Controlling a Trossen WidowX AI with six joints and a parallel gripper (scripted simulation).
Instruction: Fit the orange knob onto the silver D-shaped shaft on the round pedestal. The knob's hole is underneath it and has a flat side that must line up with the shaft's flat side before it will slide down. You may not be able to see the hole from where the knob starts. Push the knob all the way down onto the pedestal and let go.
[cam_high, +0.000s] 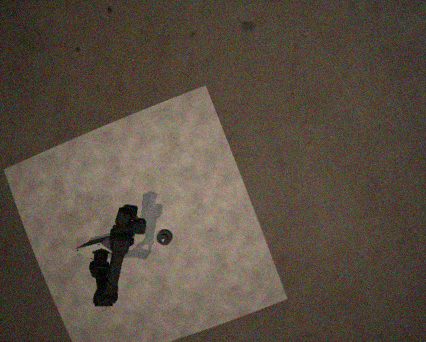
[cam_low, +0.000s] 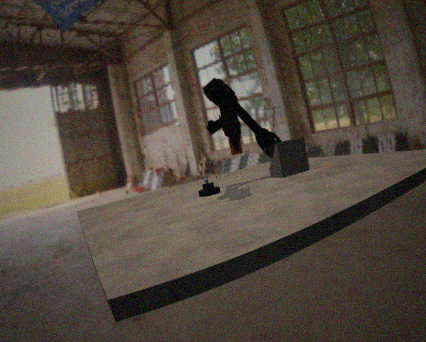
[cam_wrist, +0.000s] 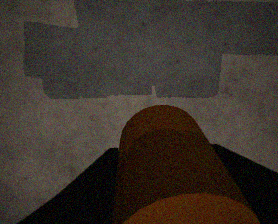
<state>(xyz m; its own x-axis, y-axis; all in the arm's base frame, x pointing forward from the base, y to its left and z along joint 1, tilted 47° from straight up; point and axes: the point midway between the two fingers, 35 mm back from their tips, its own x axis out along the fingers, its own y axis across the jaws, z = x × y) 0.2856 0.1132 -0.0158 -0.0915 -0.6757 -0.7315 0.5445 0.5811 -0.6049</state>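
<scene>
My jaws are clamped on the orange knob (cam_wrist: 167, 160), which fills the lower middle of the wrist view, its long axis running straight out from me toward the surface (cam_wrist: 60, 135). Past its rounded end I see only pale surface and my own broad shadow; no pedestal, no shaft in that view, so the target isn't under the knob yet. I can't see the knob's hole or its flat from any view. Exterior view: I hold the knob (cam_low: 235, 145) well above the surface, hanging about upright, with the round pedestal (cam_low: 209, 189) lower and off to the left, apart. Top view: my jaws (cam_high: 134, 220) sit just beside the pedestal (cam_high: 164, 236), which lies to the right and slightly down-frame of me. Shaft (cam_low: 206, 182) is too small to read its flat side. Judgement: carrying stage; next move needs a short sideways shift toward the pedestal, then yaw alignment before descent.
</scene>
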